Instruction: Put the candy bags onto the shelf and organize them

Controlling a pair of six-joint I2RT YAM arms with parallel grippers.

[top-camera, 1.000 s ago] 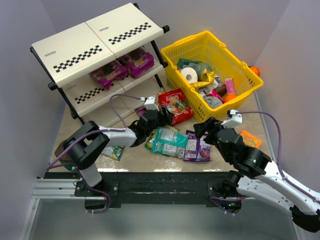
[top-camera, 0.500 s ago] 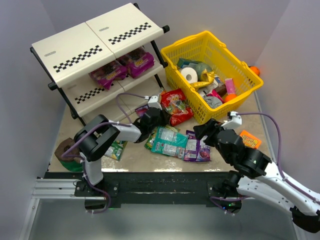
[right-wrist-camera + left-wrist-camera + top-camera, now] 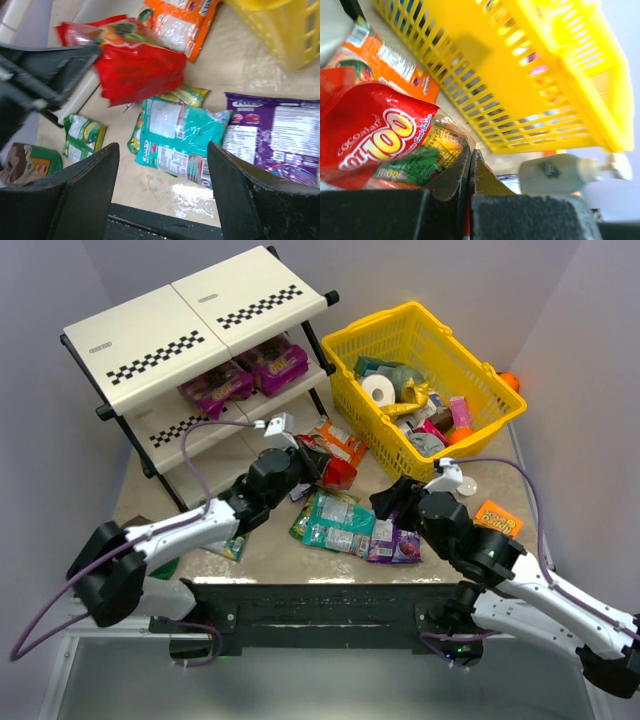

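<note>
left claw [image 3: 308,462] clamped on red candy bag [image 3: 340,472] corner, bag dangling ahead of claw | shelf [image 3: 150,340] beyond-left of claw | tip: thin grip, swing slow, lay flat | right claw [image 3: 161,147] open over teal bag [image 3: 185,130]

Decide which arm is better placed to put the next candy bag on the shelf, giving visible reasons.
Left. The left fingers are shut on the red bag, held up beside the shelf. The right fingers stand open and empty above the teal bag and purple bag, farther from the shelf.
</note>
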